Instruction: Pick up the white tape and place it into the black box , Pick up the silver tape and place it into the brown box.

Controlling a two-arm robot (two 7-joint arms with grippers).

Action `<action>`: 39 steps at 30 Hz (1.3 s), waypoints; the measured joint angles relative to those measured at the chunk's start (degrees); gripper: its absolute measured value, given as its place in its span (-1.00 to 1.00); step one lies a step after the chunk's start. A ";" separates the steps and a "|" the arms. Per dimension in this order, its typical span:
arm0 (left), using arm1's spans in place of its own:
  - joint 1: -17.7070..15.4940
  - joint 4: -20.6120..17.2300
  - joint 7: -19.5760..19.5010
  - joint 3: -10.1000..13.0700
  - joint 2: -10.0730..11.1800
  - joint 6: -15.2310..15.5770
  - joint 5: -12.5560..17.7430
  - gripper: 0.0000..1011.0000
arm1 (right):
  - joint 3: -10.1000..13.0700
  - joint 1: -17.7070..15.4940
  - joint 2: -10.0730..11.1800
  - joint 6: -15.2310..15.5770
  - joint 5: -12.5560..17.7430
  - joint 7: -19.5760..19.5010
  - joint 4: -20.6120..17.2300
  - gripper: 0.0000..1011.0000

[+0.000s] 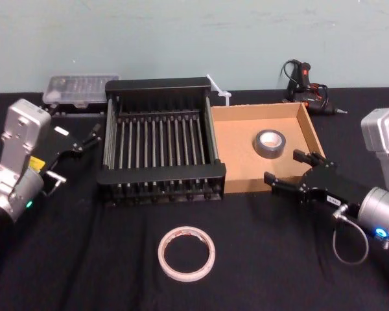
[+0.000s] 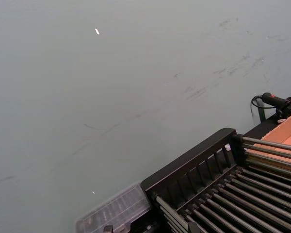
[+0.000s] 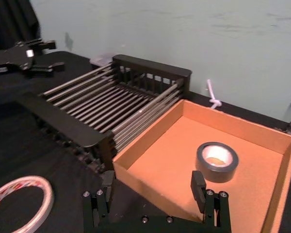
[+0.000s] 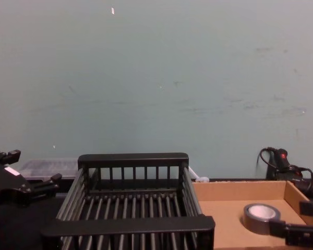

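The white tape (image 1: 187, 253) lies flat on the black cloth in front of the black box (image 1: 161, 140); its edge also shows as the white tape (image 3: 20, 203) in the right wrist view. The silver tape (image 1: 270, 143) sits inside the brown box (image 1: 236, 175), also seen as the silver tape (image 3: 217, 161) and the silver tape (image 4: 262, 216). My right gripper (image 1: 289, 170) hovers open and empty at the brown box's front right corner, its fingers (image 3: 198, 187) just short of the roll. My left gripper (image 1: 89, 137) is open and empty, left of the black box.
A clear plastic case (image 1: 80, 89) lies behind the left gripper. A glue gun with cables (image 1: 307, 86) rests behind the brown box, and a white cable tie (image 1: 218, 90) lies between the boxes at the back. A pale wall stands close behind the table.
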 joint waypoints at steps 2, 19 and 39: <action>0.00 0.00 0.00 0.00 0.00 0.00 0.00 0.98 | -0.18 -0.38 0.56 -0.03 0.00 0.26 -0.61 0.98; 0.00 0.00 0.00 0.00 0.00 0.00 0.00 0.98 | -2.86 -2.75 3.75 0.00 0.97 2.33 -4.75 0.98; 0.00 0.00 0.00 0.00 0.00 0.00 0.00 0.98 | -8.16 -2.39 5.14 2.12 2.68 4.18 -6.94 0.98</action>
